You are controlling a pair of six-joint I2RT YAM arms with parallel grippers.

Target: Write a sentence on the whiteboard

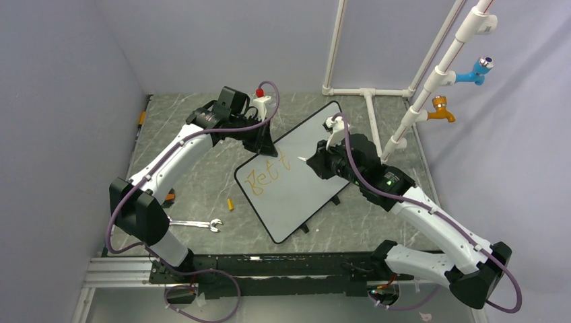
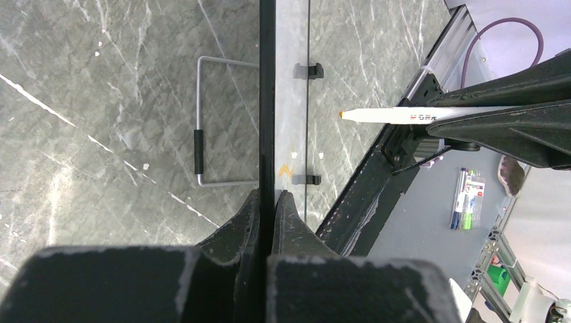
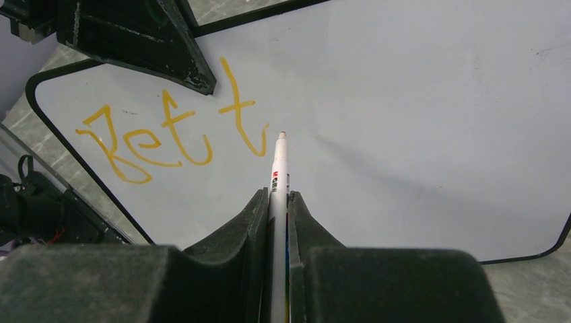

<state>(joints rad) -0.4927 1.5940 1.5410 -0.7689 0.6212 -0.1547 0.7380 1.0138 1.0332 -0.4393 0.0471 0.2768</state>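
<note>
Top external view puts the whiteboard [image 1: 303, 195] mid-frame on the desk [image 1: 202, 168]; we guess it is stiff, light and slippery, so left fingers [image 2: 236, 229] pinch its edge and right fingers [image 3: 236, 229] hold the marker [image 3: 279, 168].

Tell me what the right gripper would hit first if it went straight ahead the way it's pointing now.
The marker clamped in the right gripper leads; its tip would meet the whiteboard first, on bare white beside the end of the orange lettering. Whether it already touches, I can't tell.
</note>
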